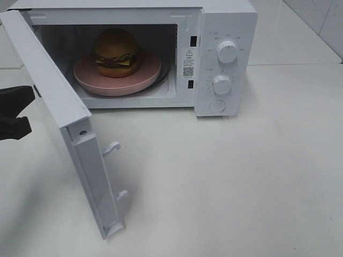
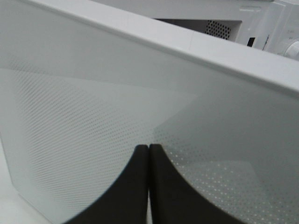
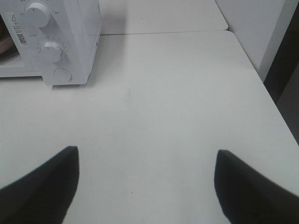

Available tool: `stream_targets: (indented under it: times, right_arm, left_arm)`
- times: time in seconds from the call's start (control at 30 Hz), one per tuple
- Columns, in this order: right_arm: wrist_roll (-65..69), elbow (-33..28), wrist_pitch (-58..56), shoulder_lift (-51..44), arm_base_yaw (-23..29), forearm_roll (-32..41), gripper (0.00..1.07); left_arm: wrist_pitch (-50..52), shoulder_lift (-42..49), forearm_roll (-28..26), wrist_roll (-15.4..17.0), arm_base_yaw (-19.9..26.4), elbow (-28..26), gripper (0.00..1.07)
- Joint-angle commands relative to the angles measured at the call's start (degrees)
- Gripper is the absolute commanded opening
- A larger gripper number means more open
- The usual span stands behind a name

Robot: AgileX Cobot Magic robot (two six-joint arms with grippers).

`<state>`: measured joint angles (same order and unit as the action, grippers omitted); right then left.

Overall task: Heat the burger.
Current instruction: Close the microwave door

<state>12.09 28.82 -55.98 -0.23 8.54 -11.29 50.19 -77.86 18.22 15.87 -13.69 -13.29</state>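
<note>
Two knobs, one above the other (image 1: 227,52), plus a round button (image 1: 217,105) sit on the white microwave's (image 1: 225,21) control panel, up top in the high view. The microwave door (image 1: 48,80) is swung wide open toward the lower left of the frame, and you can see its latch hooks (image 1: 111,148) sticking out of the edge. The burger (image 1: 117,52) is inside the cavity, sitting upright on a pink plate (image 1: 144,75), upper middle of the picture. At the far left edge, the dark left gripper (image 1: 16,110) pokes in just beside the outer face of the door. The rest is plain white table (image 1: 241,176). Left wrist view next: its two black fingers (image 2: 135,186) are pressed flat together, so it's closed with nothing in between. They're right up at the door's dotted window, but I honestly can't tell if they touch it. Past the door's rim you catch a bit of the cavity and a knob. Right wrist view: the right gripper (image 3: 147,182) has its fingers spread wide apart, open, gripping nothing, hanging over bare table well apart from the microwave, whose control panel shows off at the corner with a sliver of the plate.
</note>
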Motion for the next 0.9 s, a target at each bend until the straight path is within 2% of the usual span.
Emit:
stream_targets:
  times: [0.03, 0.1, 0.3, 0.53, 0.7, 0.73, 0.8, 0.83, 0.87, 0.9]
  right_arm:
    - [0.2, -0.2, 0.5, -1.4, -0.2, -0.2, 0.75]
    - [0.2, -0.2, 0.5, -1.4, -0.2, -0.2, 0.75]
    - [0.2, -0.2, 0.5, -1.4, -0.2, -0.2, 0.75]
    - [0.2, -0.2, 0.5, -1.4, -0.2, -0.2, 0.75]
    - [0.2, -0.2, 0.4, -1.4, -0.2, -0.2, 0.75]
    - [0.2, -0.2, 0.4, -1.4, -0.2, -0.2, 0.75]
    - [0.2, -0.2, 0.4, -1.4, -0.2, -0.2, 0.75]
    - [0.2, -0.2, 0.4, -1.4, -0.2, -0.2, 0.75]
    - [0.2, -0.2, 0.4, -1.4, -0.2, -0.2, 0.75]
    - [0.2, -0.2, 0.4, -1.4, -0.2, -0.2, 0.75]
  left_arm:
    - [2.4, -1.5, -4.3, -1.8, -2.2, -0.6, 0.0]
    - [2.5, -3.5, -7.5, -2.3, -4.2, -1.4, 0.0]
    - [2.5, -6.6, -10.3, -2.3, -7.5, -4.4, 0.0]
    - [1.9, -11.5, -15.4, -4.5, -12.6, -9.6, 0.0]
    - [1.8, -14.6, -20.3, -7.3, -16.7, -13.0, 0.0]
    - [1.8, -15.6, -23.1, -9.0, -18.7, -14.4, 0.0]
    - [1.8, -16.2, -24.8, -10.0, -19.6, -15.2, 0.0]
    - [1.5, -17.4, -27.8, -11.8, -21.1, -17.0, 0.0]
    - [1.5, -17.4, -27.8, -11.8, -21.1, -17.0, 0.0]
    - [1.0, -18.2, -30.5, -13.4, -22.5, -18.7, 0.0]
